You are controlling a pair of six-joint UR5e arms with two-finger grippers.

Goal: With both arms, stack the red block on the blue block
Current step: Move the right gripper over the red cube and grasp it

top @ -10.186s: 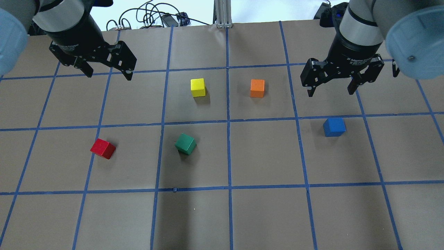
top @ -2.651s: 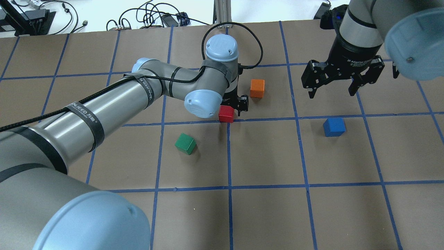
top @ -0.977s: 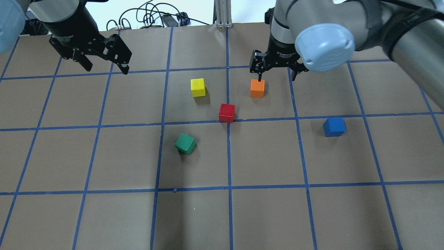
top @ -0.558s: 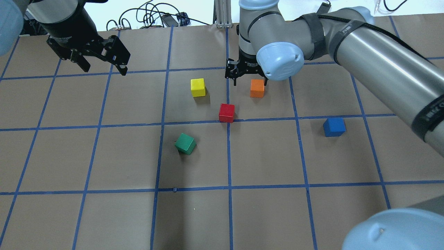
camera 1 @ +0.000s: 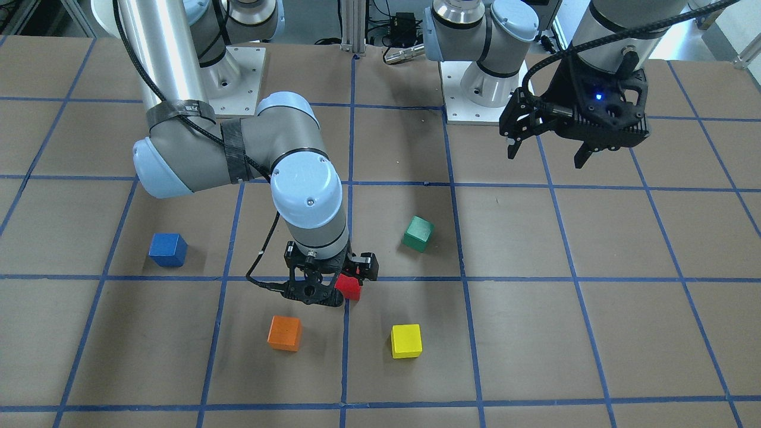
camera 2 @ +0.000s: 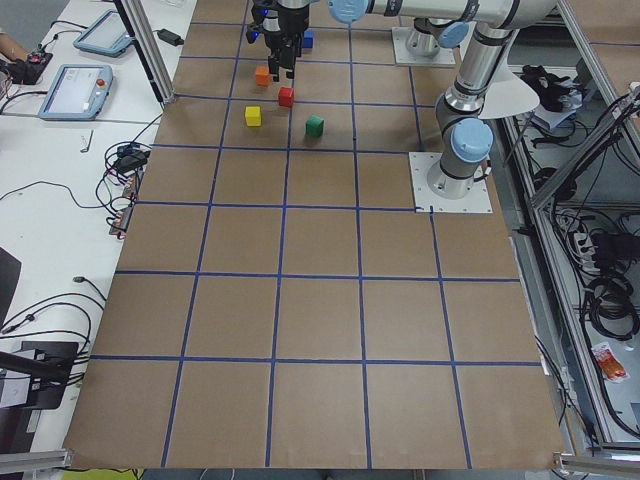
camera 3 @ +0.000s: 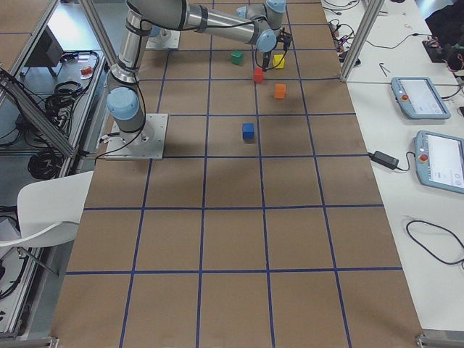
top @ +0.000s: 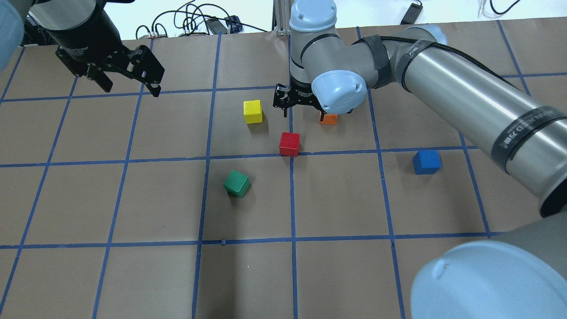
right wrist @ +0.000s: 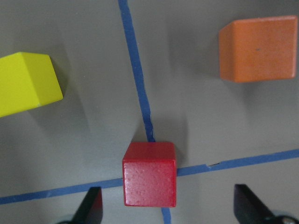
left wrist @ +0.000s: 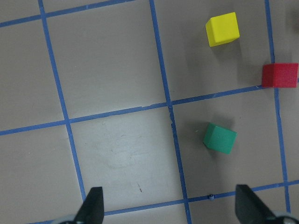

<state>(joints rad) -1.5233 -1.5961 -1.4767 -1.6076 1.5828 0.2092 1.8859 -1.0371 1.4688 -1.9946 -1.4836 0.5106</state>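
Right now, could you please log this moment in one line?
right gripper: open above red block | left gripper: open, raised | blue block: bare, nothing stacked

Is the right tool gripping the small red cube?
No: the right wrist view shows the right tool open, not touching the small matte red cube.

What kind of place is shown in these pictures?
Most likely a robotics research lab: two arms bolted to a table marked with a blue tape grid, teach pendants on the side bench, and loose cables.
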